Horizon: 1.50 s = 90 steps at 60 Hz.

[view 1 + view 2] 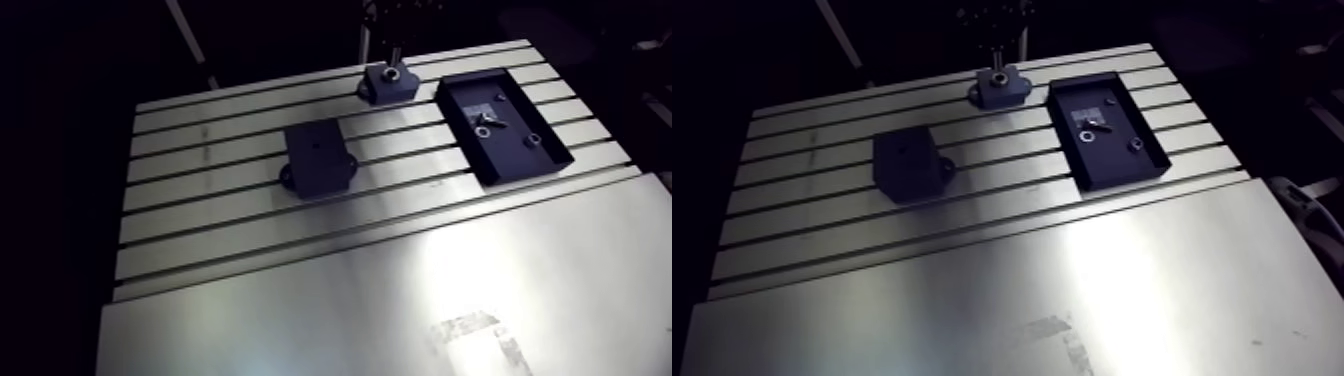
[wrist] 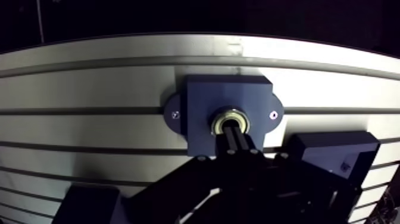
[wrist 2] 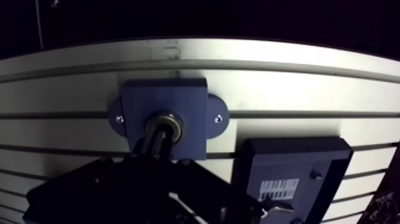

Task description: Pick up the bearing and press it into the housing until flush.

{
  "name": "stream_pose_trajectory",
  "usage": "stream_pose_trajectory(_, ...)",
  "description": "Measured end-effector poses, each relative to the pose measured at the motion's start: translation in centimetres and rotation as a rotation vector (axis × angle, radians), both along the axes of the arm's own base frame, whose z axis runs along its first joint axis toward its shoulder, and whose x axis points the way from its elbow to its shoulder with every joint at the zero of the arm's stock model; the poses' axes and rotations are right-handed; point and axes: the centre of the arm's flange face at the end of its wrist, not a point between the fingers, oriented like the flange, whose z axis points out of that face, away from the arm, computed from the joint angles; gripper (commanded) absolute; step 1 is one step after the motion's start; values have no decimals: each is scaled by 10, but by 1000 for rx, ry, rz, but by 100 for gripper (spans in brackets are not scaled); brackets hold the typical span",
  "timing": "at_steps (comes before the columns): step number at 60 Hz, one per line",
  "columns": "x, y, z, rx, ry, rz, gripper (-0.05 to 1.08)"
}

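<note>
A black open tray (image 1: 520, 162) sits on the slotted aluminium bench (image 1: 300, 300), at the right of the arm view; inside it lie a small silvery fastener (image 1: 487, 126) and a small ring-shaped part (image 1: 532, 140), apart from each other; a white label (image 3: 278, 189) on the tray floor carries barcode-like print, too small to read. A dark flanged block (image 1: 318, 155) stands near the bench's middle, well apart from the tray. At the bench's far edge sits the blue-grey housing (image 2: 205, 98), its two side lugs each showing a screw; the bearing (image 2: 230, 121), a brassy ring, sits in the housing's round bore. The arm's wrist comes straight down over the housing; the end effector (image 2: 233, 132) has its two fingers drawn narrow, side by side, with their tips reaching into the bearing's central hole.
</note>
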Motion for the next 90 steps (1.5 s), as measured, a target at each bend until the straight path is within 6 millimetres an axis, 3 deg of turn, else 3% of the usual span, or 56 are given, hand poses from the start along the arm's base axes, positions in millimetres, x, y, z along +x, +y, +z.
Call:
stream_pose_trajectory(22, 0, 3, -10, -4, -6, -5, 108)
stream_pose_trajectory(90, 1, 3, -17, 1, 7, -3, 108)
